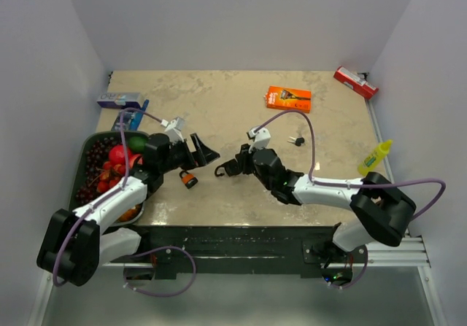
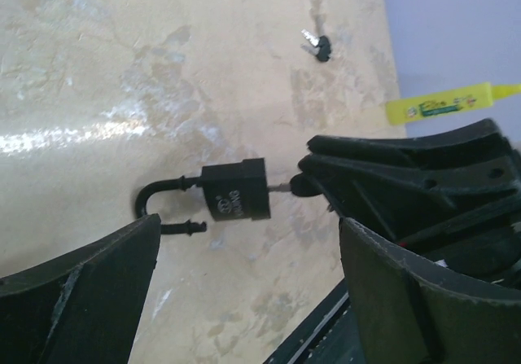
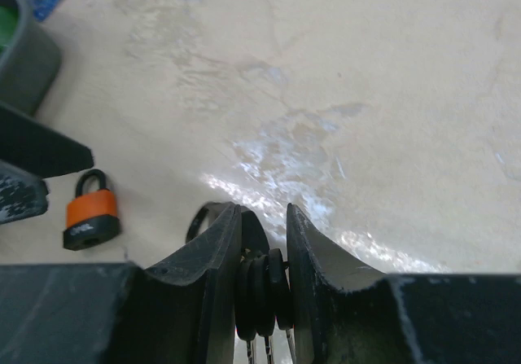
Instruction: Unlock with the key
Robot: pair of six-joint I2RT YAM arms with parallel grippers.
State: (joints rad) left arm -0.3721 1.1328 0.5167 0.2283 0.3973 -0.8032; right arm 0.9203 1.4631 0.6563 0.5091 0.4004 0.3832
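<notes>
A black padlock (image 2: pixel 236 191) hangs above the table with a key (image 2: pixel 281 187) in its keyhole. One leg of its shackle (image 2: pixel 155 205) stands free of the body. My right gripper (image 1: pixel 237 167) is shut on the black heads of the key bunch (image 3: pixel 262 287), and its jaws are closed tight in the right wrist view (image 3: pixel 264 213). My left gripper (image 1: pixel 198 149) is wide open and empty, just left of the padlock (image 1: pixel 225 169) and apart from it. Its fingers (image 2: pixel 81 291) point at the lock from the left.
An orange padlock (image 1: pixel 188 179) lies under the left gripper. A second set of keys (image 1: pixel 295 140) lies mid-table. A dark basket of fruit (image 1: pixel 86 151) stands at the left. A blue box (image 1: pixel 122 101), orange box (image 1: pixel 288 98), red box (image 1: pixel 355 82) and yellow bottle (image 1: pixel 374 158) stand around.
</notes>
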